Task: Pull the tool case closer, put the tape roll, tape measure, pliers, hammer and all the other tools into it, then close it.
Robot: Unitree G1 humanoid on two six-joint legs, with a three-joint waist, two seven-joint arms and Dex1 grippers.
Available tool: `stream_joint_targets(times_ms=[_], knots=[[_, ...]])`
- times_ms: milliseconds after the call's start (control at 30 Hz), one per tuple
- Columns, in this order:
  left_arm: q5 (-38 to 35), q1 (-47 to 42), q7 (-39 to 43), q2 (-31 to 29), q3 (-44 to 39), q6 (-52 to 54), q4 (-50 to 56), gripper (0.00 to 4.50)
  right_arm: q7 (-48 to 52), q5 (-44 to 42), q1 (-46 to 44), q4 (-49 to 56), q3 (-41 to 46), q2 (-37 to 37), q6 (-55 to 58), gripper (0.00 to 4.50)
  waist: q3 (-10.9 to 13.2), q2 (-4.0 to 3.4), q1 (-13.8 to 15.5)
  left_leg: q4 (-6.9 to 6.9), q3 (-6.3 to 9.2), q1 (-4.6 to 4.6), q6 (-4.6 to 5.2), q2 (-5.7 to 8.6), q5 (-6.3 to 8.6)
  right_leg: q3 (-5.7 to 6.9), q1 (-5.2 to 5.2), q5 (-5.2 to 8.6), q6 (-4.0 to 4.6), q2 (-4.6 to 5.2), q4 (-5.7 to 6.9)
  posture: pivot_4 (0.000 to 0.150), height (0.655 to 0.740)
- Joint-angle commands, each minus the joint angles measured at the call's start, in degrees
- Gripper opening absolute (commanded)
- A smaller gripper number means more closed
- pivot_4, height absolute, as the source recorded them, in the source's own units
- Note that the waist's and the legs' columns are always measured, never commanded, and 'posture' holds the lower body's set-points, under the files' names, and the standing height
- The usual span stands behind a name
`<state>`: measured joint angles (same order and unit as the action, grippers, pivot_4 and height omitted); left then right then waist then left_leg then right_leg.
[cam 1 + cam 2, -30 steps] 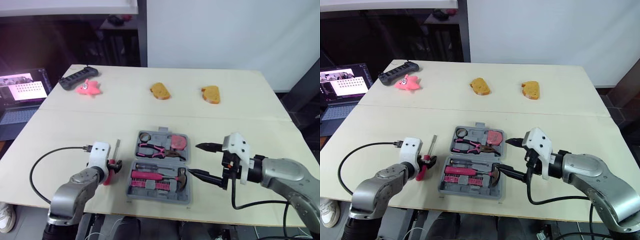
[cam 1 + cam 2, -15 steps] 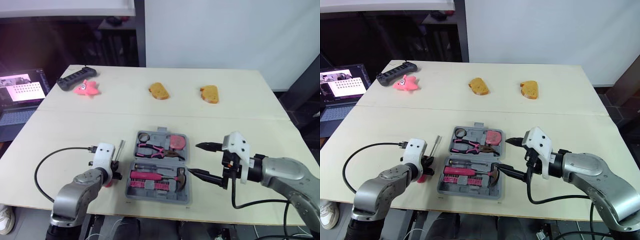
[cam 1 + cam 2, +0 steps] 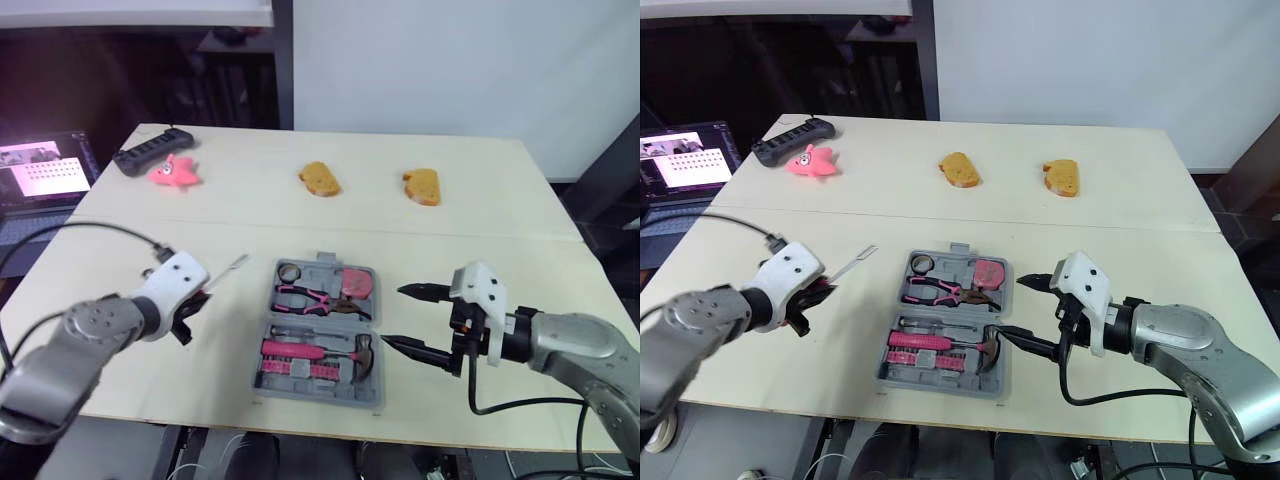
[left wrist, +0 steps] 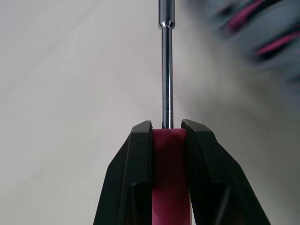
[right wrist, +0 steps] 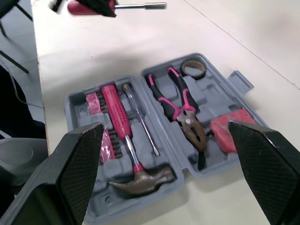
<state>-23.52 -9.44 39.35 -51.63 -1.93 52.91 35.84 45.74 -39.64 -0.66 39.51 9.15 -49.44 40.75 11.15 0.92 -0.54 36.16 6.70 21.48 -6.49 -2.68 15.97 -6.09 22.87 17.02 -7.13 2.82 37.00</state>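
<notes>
One slim steel-shafted, pink-handled screwdriver (image 4: 165, 70) sits pinched in the left hand (image 4: 166, 125).

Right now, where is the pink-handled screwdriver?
The screwdriver is on the robot's left in the head views, clamped in the left gripper beside the open tool case, shaft pointing toward the case.

— What's the left arm doing?
— Bent in from the left side, forearm angled inward. The left tool (image 4: 165, 125) is pinched tight on a screwdriver (image 4: 165, 70) handle.
— And the right?
— Forearm reaches in low from the right, the right tool (image 3: 396, 317) pointing left, both black fingers spread wide.
</notes>
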Motion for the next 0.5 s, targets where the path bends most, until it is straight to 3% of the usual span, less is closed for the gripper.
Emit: stream_joint_targets(times_ms=[33, 267, 500], knots=[[-5.51, -2.86, 8.62, -0.33, 2.08, -1.60, -1.70, 0.44, 1.24, -1.21, 0.69, 1.23, 2.01, -0.83, -0.58, 4.50, 0.11, 0.22, -0.36, -0.01, 0.01, -0.01, 0.00, -0.03, 0.00, 0.00, 0.02, -0.01, -0.02, -0.04, 0.01, 0.150, 0.7400], [-4.05, -9.57, 20.72, -8.24, 11.49, -3.37, -3.50, 0.44, 1.27, -2.26, 2.20, 2.62, 5.80, -2.44, -0.08, 4.50, 0.14, 0.22, -1.41, -0.07, 0.05, 0.01, 0.02, -0.14, 0.00, -0.01, 0.21, -0.10, -0.19, -0.19, 0.22, 0.150, 0.7400], [-3.12, -21.39, 26.48, -11.18, 26.66, 8.22, 2.98, 0.44, 0.05, -1.75, 3.68, 3.50, 5.56, -1.74, -0.48, 4.50, 0.17, 0.28, -1.82, -0.04, 0.05, 0.07, 0.02, -0.13, 0.00, -0.02, 0.20, -0.09, -0.23, -0.20, 0.20, 0.150, 0.7400]])
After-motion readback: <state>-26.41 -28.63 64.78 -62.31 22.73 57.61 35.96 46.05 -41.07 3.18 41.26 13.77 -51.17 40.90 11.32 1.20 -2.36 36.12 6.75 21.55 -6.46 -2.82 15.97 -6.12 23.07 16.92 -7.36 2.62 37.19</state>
